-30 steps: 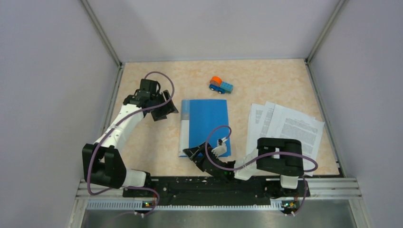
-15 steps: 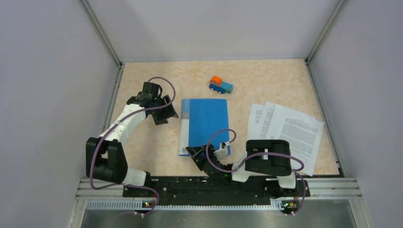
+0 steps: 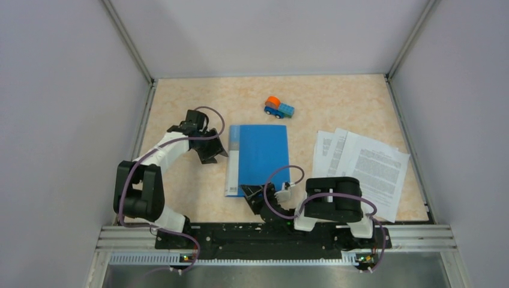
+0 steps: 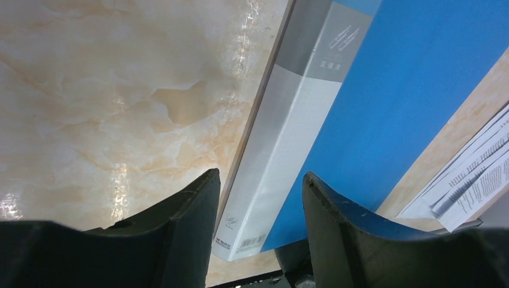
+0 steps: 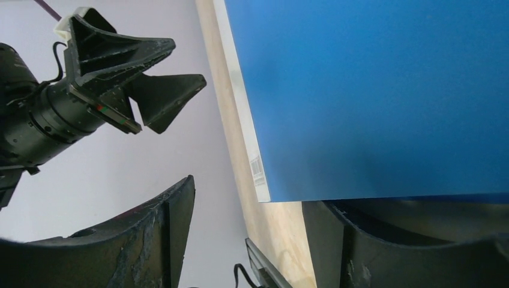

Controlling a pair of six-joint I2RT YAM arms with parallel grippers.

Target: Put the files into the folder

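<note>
1. The folder (image 3: 258, 159) lies flat on the table (image 3: 180, 180), at the middle of the frame.
2. The files (image 3: 360, 168) lie fanned out to the folder's right, apart from it.
3. A toy truck (image 3: 279, 107) stands just above the folder's upper right corner.
4. The left gripper (image 3: 212, 146) sits just beside the folder's left edge, toward the top.
5. The right gripper (image 3: 262, 195) sits at the folder's lower edge.

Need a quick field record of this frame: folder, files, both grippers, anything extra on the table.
folder: closed, flat on the table, pale spine on its left
files: loose fanned stack, right of folder, apart from it
left gripper: open, low beside folder's spine edge, holding nothing
right gripper: open, at folder's near edge, holding nothing
toy truck: beyond folder's far edge, apart
task status: files not yet in folder
</note>
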